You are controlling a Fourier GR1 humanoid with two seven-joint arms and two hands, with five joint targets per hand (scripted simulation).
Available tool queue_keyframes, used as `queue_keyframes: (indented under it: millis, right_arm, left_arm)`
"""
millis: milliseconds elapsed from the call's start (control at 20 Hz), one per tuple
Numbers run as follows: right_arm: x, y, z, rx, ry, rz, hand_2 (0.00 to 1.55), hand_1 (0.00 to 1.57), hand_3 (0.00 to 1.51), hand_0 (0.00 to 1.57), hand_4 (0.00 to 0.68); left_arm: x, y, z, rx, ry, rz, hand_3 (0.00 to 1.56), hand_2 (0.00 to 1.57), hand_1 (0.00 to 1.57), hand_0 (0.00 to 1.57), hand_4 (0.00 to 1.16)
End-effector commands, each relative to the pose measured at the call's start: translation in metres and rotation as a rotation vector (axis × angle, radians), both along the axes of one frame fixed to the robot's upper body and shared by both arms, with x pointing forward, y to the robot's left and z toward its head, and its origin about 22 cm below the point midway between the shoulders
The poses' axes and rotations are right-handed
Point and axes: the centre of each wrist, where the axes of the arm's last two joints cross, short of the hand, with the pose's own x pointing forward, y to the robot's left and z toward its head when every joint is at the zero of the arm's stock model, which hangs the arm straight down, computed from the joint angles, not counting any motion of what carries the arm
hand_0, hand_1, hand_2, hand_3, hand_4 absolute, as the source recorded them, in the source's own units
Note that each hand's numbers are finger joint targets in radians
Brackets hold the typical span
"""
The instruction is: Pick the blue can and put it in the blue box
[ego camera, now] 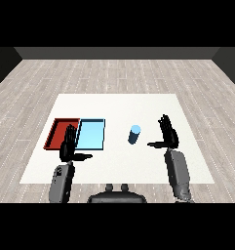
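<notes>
1. The can (134, 135) stands upright on the table (119, 105), just right of centre, with bare table between it and the blue tray (91, 134) at its nine o'clock. It isn't in any tray yet.
2. Right hand (168, 135) sits at the can's three o'clock, near but not touching. Fingers straight up, thumb stuck out toward the can: relaxed and holding nothing.
3. Left hand (68, 148) hangs over the near edges of the trays, at the blue tray's seven o'clock. Fingers straight, thumb out to the side, nothing in it either.
4. Handling call: this looks like a small rigid cylinder, probably light, with a smooth wall that could slide in the fingers. Tall for its width, so a bump from the side might tip it.
5. Best hold, I'd say: wrap round the middle of the wall from three o'clock, thumb on the near side, fingers on the far side.
6. The count: one can, one blue tray, one red tray (61, 133) touching its nine o'clock side, two hands, one table.
</notes>
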Motion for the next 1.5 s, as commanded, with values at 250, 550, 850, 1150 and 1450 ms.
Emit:
queue_keyframes:
  millis: [250,550,850,1150,1450]
  right_arm:
    - [0.019,0.01,-0.018,0.031,0.063,-0.017,0.0,0.0,0.0,0.0,0.0]
    - [0.017,0.012,-0.023,0.038,0.118,0.007,0.0,0.0,0.0,0.0,0.0]
    - [0.024,0.01,-0.034,0.095,0.177,-0.016,0.0,0.0,0.0,0.0,0.0]
    - [0.041,0.043,-0.056,0.094,0.204,-0.013,0.0,0.0,0.0,0.0,0.0]
    - [0.033,0.048,-0.047,0.102,0.2,0.008,0.0,0.0,0.0,0.0,0.0]
  left_arm:
    - [-0.011,0.001,0.008,0.008,0.008,-0.002,0.0,0.0,0.0,0.0,0.0]
    - [-0.005,-0.002,0.0,-0.014,0.005,0.012,0.0,0.0,0.0,0.0,0.0]
    - [-0.003,-0.001,0.006,-0.027,0.007,0.021,0.0,0.0,0.0,0.0,0.0]
    - [-0.022,-0.008,-0.007,-0.046,-0.013,0.009,0.0,0.0,0.0,0.0,0.0]
    - [0.001,0.012,-0.021,-0.036,-0.01,0.009,0.0,0.0,0.0,0.0,0.0]
